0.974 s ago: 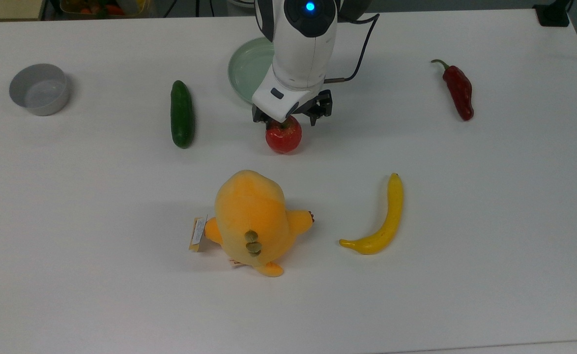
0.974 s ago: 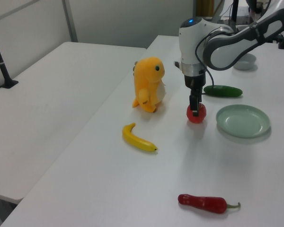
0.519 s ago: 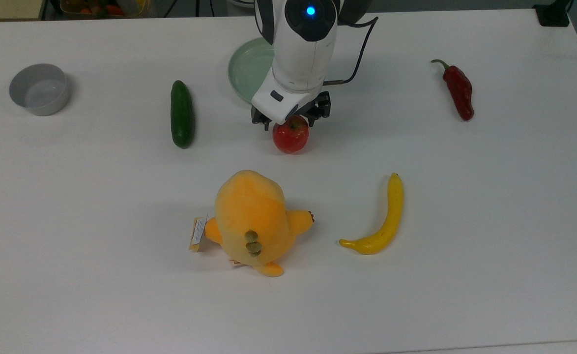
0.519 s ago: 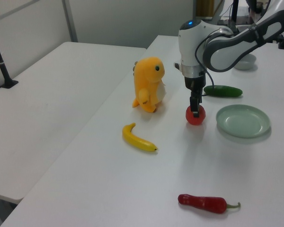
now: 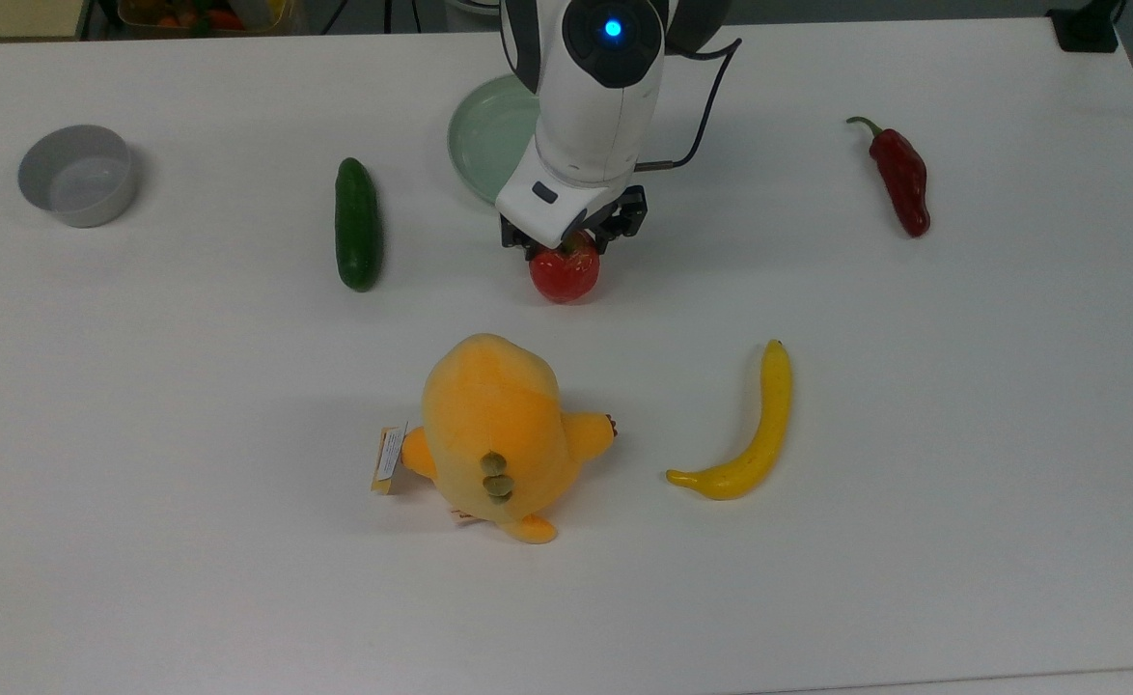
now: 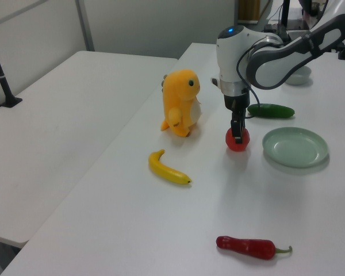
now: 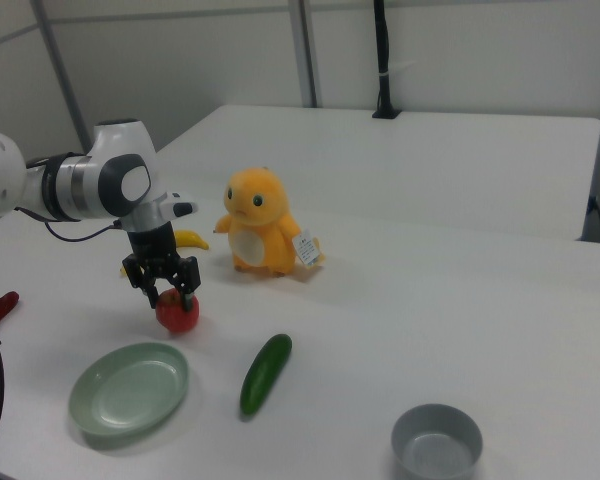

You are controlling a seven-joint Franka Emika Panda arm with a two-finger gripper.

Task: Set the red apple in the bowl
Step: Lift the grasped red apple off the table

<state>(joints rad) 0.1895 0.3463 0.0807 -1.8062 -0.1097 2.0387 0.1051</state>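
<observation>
If clamped only on the apple's point(image 5: 564, 274) upper part, gripper point(image 5: 571, 243) risks a slip: round glossy skin, little contact. Apple right under the gripper, at or barely off the surface point(image 5: 817, 579); can't tell which. Fingers sit either side of the stem end, not yet closed onto it in the right view. Could squirt sideways on lift if grip is off-centre, then roll toward the green dish point(image 5: 489, 135) just behind the gripper in the top view.

Bowl point(image 5: 77, 175) far off to the gripper's left in the top view, clearly wider than the apple, so some margin; early or off-centre release could hit the rim and bounce out.

Cucumber point(image 5: 357, 224) lies between gripper and bowl, across the straight path; needs clearance height. Plush toy point(image 5: 496, 434) in front of the gripper, banana point(image 5: 750, 430) front-right, chili point(image 5: 900, 178) well to the right in the top view, all off the route.
</observation>
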